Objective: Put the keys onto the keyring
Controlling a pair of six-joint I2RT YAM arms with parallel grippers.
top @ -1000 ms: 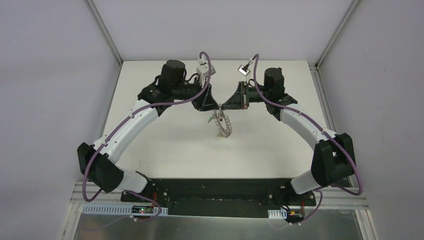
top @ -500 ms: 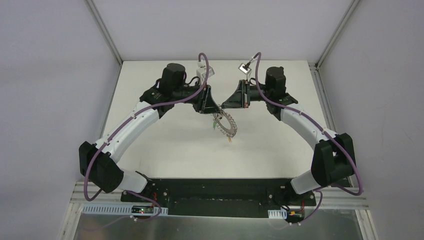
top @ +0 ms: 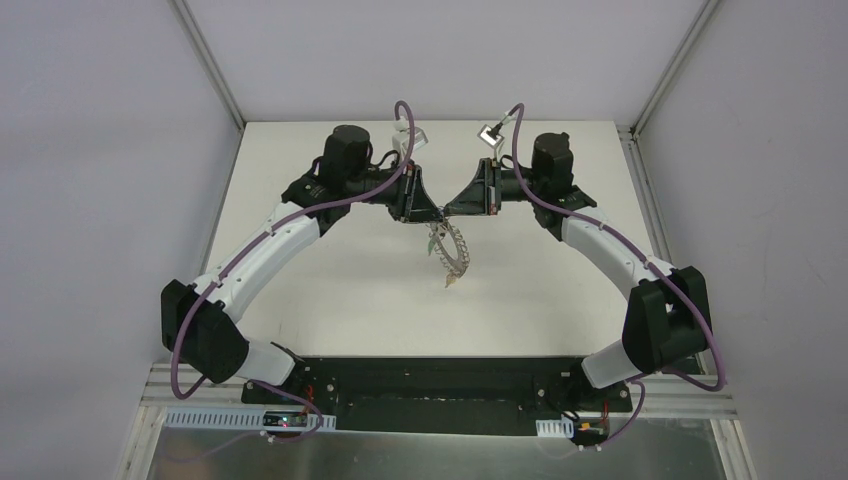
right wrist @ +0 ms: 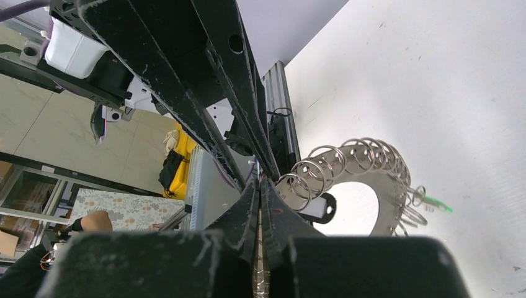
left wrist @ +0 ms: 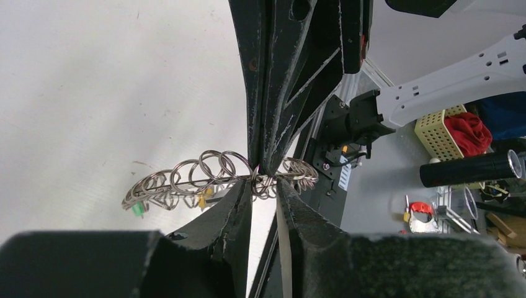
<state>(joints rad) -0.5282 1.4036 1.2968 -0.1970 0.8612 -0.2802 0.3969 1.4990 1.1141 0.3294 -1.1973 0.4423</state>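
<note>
The keyring (top: pixel 455 250), a grey metal loop fringed with small wire rings, hangs over the table's middle from the two grippers meeting above it. My right gripper (right wrist: pixel 260 180) is shut on the loop's upper edge (right wrist: pixel 347 162). In the left wrist view the keyring (left wrist: pixel 186 177) stretches sideways. My left gripper (left wrist: pixel 265 184) has its jaws a narrow gap apart, with a few of the small rings between the tips, right beside the right gripper (left wrist: pixel 265 167). A green key (left wrist: pixel 138 209) and a yellow-orange key (left wrist: pixel 201 200) dangle from the fringe. The yellow-orange key (top: pixel 449 283) hangs lowest.
The white table (top: pixel 330 290) lies below the hanging ring. Metal frame posts (top: pixel 210 60) stand at its back corners, with grey walls around. Both arms arch in from the near edge, where the black base bar (top: pixel 430 385) runs.
The left gripper has stayed close beside the right gripper and its jaws have narrowed. The hanging keyring has swung and turned, and the yellow-orange key now dangles lower.
</note>
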